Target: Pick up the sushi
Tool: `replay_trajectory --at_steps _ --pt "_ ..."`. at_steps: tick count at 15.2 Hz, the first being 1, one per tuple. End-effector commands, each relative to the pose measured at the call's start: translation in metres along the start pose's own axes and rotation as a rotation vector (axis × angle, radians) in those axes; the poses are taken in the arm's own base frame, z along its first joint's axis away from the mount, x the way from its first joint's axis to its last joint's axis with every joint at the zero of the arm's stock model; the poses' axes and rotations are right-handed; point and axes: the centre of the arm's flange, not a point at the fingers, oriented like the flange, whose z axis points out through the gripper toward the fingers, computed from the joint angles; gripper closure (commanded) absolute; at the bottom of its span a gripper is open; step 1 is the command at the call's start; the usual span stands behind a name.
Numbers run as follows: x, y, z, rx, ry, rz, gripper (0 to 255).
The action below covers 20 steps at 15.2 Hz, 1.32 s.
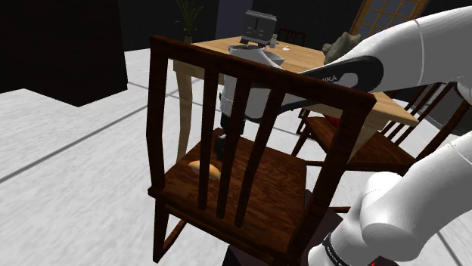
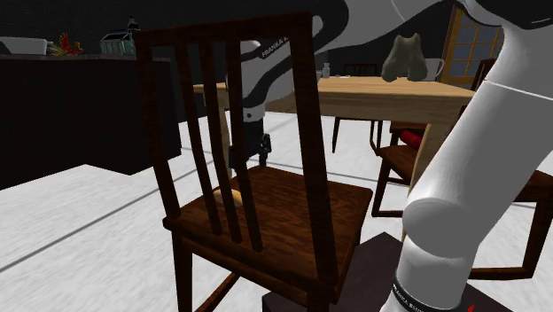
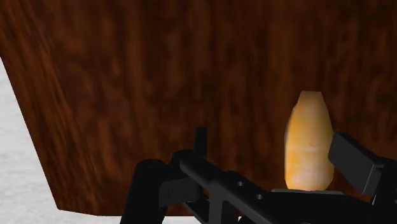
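Pale grey floor (image 1: 76,151) runs under a dark wooden chair (image 1: 284,193), with a lighter wooden table (image 1: 302,54) behind the chair and black areas beyond

The sushi (image 3: 308,143), a small orange-and-cream piece, lies flat on the chair's seat near one of its side edges. It is low and rounded, so a grasp probably has to come straight down with a finger on each long side

The gripper (image 3: 273,146) hangs just above the seat, pointing down at it. Its fingers stand apart, and the wrist view shows the sushi in the gap between them. The sushi sits much closer to one finger than the other, and nothing is clasped. Whether that nearer finger already touches the sushi cannot be told. The arm comes in over the chair's seat from the stand, which would explain the steep downward pose

The hand seems to be lined up for the grasp, though off centre. Closing now could nudge the piece sideways across the seat before both fingers meet it
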Motion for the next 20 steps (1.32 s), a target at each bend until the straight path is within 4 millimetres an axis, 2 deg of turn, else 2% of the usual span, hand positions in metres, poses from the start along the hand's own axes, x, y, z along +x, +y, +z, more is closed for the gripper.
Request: replay_trajectory --at_steps 1,4,12,14,15,20 --pt "0.013 -0.022 0.009 0.002 0.008 -0.05 0" --pt "0.03 -0.054 0.024 0.003 0.017 -0.122 0" --pt "0.031 -0.058 0.065 0.003 0.018 -0.128 0" --pt "0.031 -0.058 0.065 0.003 0.018 -0.128 0" --pt "0.035 -0.059 0.061 0.003 0.018 -0.128 255" --pt "0.04 -0.057 0.056 0.003 0.018 -0.128 255"
